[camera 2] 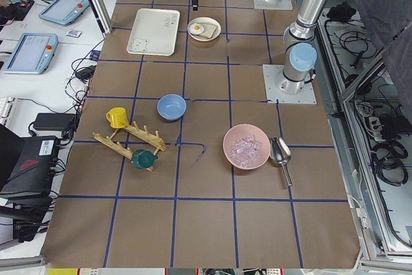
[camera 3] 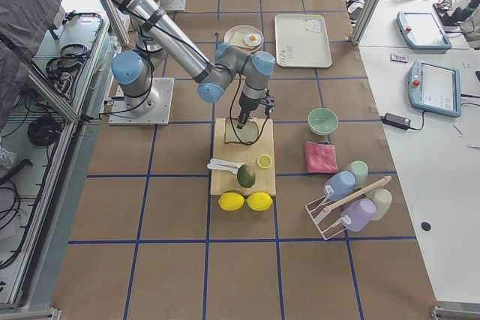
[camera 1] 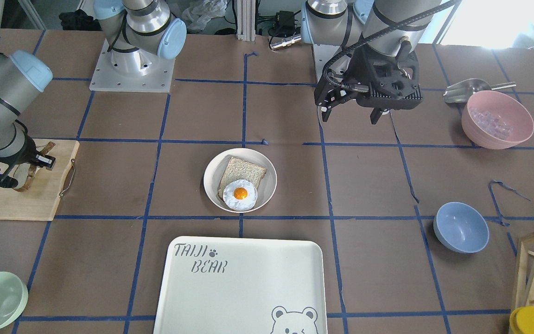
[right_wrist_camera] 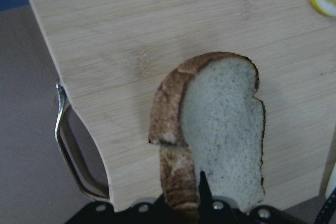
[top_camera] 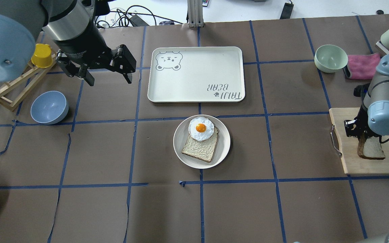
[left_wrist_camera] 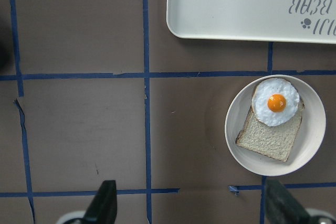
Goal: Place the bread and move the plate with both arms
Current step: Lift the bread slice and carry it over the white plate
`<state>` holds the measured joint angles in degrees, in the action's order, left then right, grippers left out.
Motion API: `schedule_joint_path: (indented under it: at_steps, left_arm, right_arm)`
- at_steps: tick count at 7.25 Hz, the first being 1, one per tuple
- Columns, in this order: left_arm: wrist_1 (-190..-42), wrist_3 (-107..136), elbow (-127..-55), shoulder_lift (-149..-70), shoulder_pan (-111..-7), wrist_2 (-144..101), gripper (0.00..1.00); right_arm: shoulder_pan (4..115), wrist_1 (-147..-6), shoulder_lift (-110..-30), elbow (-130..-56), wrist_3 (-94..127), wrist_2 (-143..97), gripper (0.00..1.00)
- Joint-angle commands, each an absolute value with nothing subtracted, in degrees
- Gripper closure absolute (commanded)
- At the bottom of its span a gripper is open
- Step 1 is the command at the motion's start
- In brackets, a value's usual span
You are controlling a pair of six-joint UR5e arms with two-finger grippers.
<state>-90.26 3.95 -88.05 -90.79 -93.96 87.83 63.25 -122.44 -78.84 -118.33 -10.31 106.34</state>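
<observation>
Right end effector (right_wrist_camera: 202,204) was clamped on the bread (right_wrist_camera: 223,129), held on edge at the cutting board (right_wrist_camera: 136,35); placement was outstanding. Left end effector (top_camera: 108,79) hung released, well apart from the plate (top_camera: 224,143), apparently unmoved, high above the desk (top_camera: 106,209).

Cream plate (top_camera: 178,143), brown-crusted bread (right_wrist_camera: 223,129), bear-print white tray (top_camera: 194,77).

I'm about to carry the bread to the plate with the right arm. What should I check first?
1. Grip: right claw shut on the held bread slice: ok.
2. Lift: held bread slice off the cutting board: cannot tell.
3. Target: plate carries a lower slice topped by a fried egg: ok.
4. Clearance: left claw open, away from the plate: ok.
5. Later drop spot: bear-print tray bare: ok.
</observation>
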Motion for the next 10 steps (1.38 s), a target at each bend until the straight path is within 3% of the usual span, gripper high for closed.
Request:
schedule_joint_path:
  at_steps: [1,4,7,10]
  left_arm:
    - [-90.35,3.96,-88.07,-90.79,-93.87,88.07,0.00]
    - [-90.35,3.96,-88.07,-90.79,-93.96,88.15,0.00]
    - [-90.35,4.04,-88.07,-90.97,-93.96,87.98,0.00]
    - [-90.26,4.04,-88.07,-90.88,-93.87,87.89,0.00]
  right_arm:
    - [68.34,-110.54,-84.36,-112.72,-3.63,106.61,1.00]
    - [88.52,-92.92,-83.15,-98.30,19.08,104.09,1.00]
    - [103.84,-93.77,-77.88,-95.63,40.18,98.19,1.00]
    - [111.17,-97.64,-72.08,-93.96,53.93,91.76,1.00]
